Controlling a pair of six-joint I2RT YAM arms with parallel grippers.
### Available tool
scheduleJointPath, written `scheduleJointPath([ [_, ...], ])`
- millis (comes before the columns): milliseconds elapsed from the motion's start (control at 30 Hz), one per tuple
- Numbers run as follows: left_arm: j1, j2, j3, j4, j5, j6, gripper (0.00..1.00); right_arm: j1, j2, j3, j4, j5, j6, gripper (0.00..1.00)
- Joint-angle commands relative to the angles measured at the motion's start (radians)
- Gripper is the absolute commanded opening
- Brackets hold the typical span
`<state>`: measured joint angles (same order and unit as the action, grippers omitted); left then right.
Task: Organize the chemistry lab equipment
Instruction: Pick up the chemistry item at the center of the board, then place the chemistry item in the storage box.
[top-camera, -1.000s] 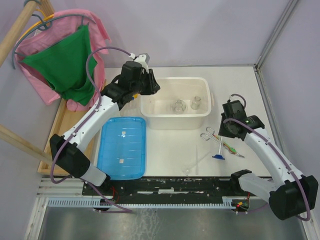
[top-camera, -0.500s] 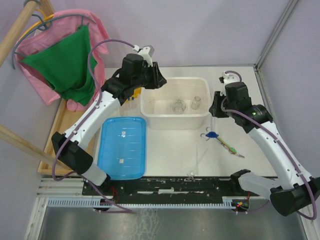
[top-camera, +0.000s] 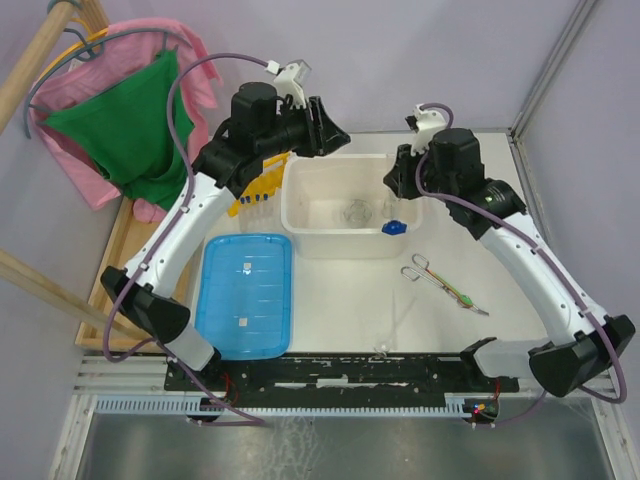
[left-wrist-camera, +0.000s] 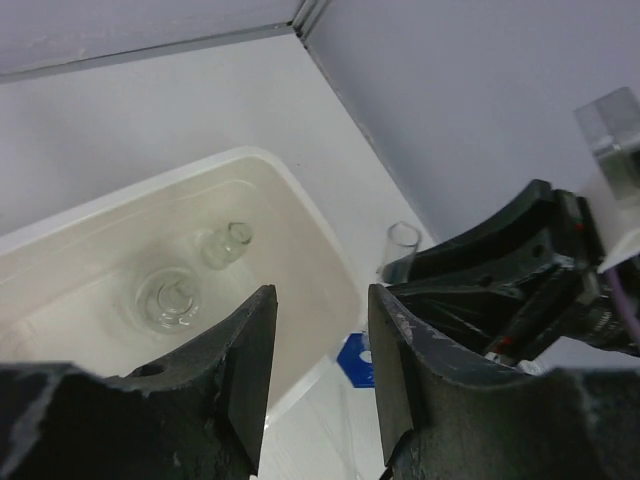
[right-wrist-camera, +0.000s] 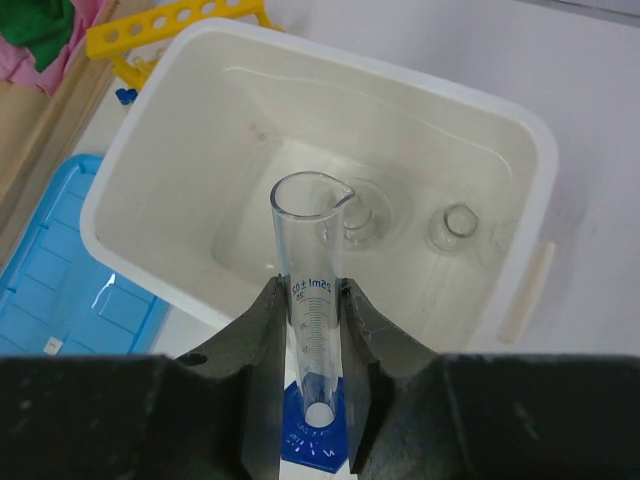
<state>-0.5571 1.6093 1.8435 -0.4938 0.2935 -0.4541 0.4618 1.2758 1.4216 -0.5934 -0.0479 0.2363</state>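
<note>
My right gripper (right-wrist-camera: 309, 290) is shut on a clear graduated cylinder (right-wrist-camera: 310, 260) with a blue base (top-camera: 394, 227), held upright over the right part of the white tub (top-camera: 340, 243). Two small glass flasks (right-wrist-camera: 360, 222) (right-wrist-camera: 455, 225) stand inside the tub. Above the tub's back left edge my left gripper (left-wrist-camera: 320, 300) hangs open and empty. The yellow tube rack (top-camera: 262, 185) lies left of the tub. Metal tongs (top-camera: 420, 270) and colour-tipped rods (top-camera: 462, 297) lie on the table in front of the tub's right end.
A flat blue ribbed lid (top-camera: 245, 295) lies at the front left. A thin clear rod (top-camera: 388, 330) rests near the table's front edge. Pink and green cloths (top-camera: 130, 130) hang on a wooden frame at the far left.
The right arm has carried the cylinder from the table beside the tongs up and back over the tub. The left gripper has moved right above the tub's rear, and its jaws have widened.
</note>
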Motion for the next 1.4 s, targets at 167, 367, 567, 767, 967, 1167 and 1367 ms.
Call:
scheduleJointPath([
  [167, -0.003, 0.085, 0.098, 0.034, 0.159, -0.107, 0.58, 0.039, 0.080, 0.058, 0.213, -0.091, -0.022, 0.17],
  [367, -0.003, 0.117, 0.111, 0.016, 0.176, -0.130, 0.60, 0.044, 0.120, 0.093, 0.234, -0.133, -0.014, 0.17],
  [567, -0.008, 0.122, 0.123, -0.002, 0.162, -0.138, 0.60, 0.050, 0.121, 0.073, 0.252, -0.147, 0.011, 0.17],
  [767, -0.012, 0.119, 0.120, 0.013, 0.156, -0.144, 0.60, 0.060, 0.130, 0.067, 0.260, -0.164, 0.025, 0.17],
  [967, -0.018, 0.124, 0.123, 0.011, 0.144, -0.137, 0.60, 0.074, 0.138, 0.069, 0.258, -0.177, 0.029, 0.17],
  [1167, -0.020, 0.169, 0.221, -0.088, 0.154, -0.120, 0.53, 0.086, 0.146, 0.059, 0.255, -0.172, 0.021, 0.17],
  [1367, -0.021, 0.211, 0.323, -0.267, 0.121, -0.069, 0.49, 0.097, 0.153, 0.062, 0.237, -0.161, -0.005, 0.17],
])
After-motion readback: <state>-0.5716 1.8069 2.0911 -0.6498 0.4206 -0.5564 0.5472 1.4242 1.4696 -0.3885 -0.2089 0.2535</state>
